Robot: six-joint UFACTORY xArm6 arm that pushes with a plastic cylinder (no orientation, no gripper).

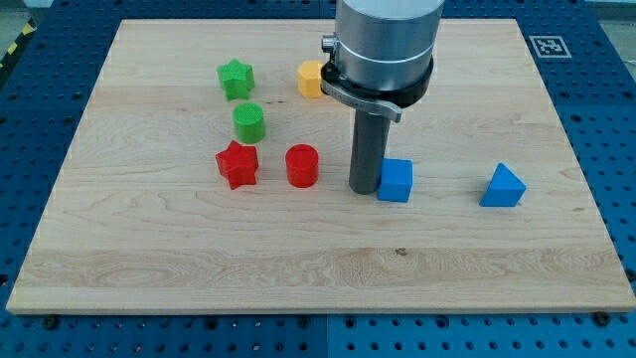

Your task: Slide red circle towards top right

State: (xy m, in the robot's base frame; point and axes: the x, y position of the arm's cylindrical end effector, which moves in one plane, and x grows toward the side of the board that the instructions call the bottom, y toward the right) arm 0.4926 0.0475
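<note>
Currently, item by item, on the pale wooden desk (199, 249) as I see it from my station:

Red circle block, a short plastic cylinder (301, 165): left of centre, standing upright, just beside the red star-shaped block (238, 164), which sits on its left with a narrow gap between them.

Green cylinder block (248, 122): directly above the red star, apart from it.

Green star-shaped block (236, 79): above the green cylinder, toward the view's top.

Yellow block (311, 79): near the view's top, partly hidden behind the arm's grey housing (386, 45); I cannot make out its shape for certain.

Blue cube block (396, 180): right of centre, touching or all but touching my rod on the rod's right side.

Blue wedge-like block (503, 186): well apart on the view's right, level with the cube.

My tip (364, 189): the lower end of the dark straight rod, resting on the desk between the red circle and the blue cube. It is hard against the cube and separated from the red circle by a clear gap on the circle's right.

Jaws: this rig carries none; the arm ends in the plain rod only.

Black-and-white marker tag (550, 45): printed at the desk's top right corner.

Blue perforated base (606, 119): surrounds the desk on all sides.
</note>
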